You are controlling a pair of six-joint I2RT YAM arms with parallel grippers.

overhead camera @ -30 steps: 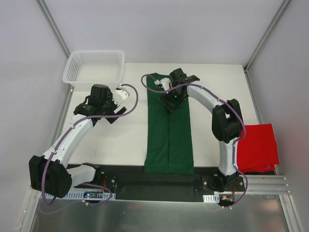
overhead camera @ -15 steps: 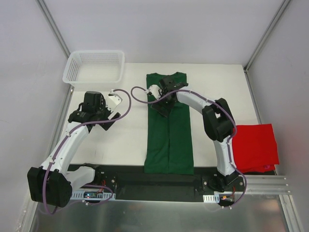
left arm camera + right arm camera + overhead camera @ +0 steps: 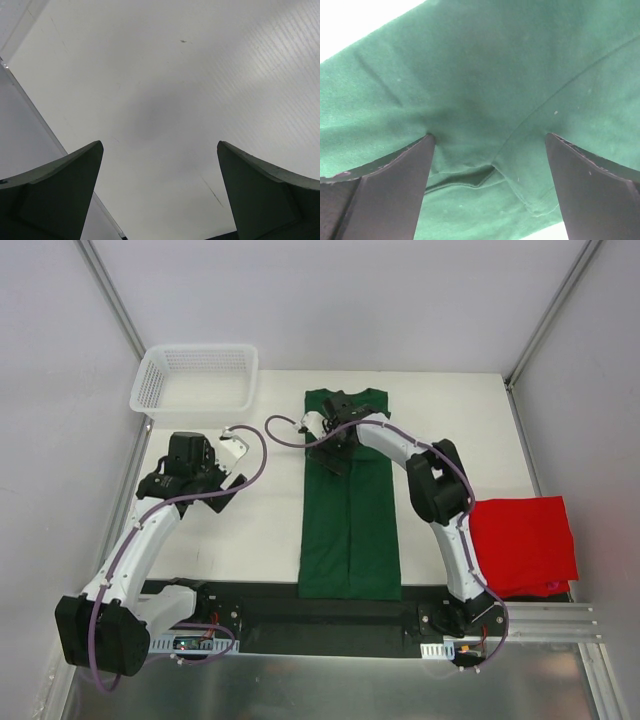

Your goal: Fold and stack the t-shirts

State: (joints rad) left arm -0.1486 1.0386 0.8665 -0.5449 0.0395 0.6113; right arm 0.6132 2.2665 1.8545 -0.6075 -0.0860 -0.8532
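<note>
Poising right hand (image 3: 487, 136) wide open, empty, green shirt's upper body directly beneath, its length running away behind; idling left hand (image 3: 159, 143) released, farther off.

1. The left arm (image 3: 140, 535) folds back at the elbow — wrist ending at 12 o'clock from its base; the left jaws gape wide.
2. The right arm (image 3: 392, 443) arcs to 11 o'clock, the right jaws wide apart, pointing down.

Dark green t-shirt (image 3: 350, 530) flat mid table (image 3: 250, 530), sleeves folded in to a long strip (collar at far end); red t-shirt (image 3: 525, 545) a rough square at right edge.
</note>
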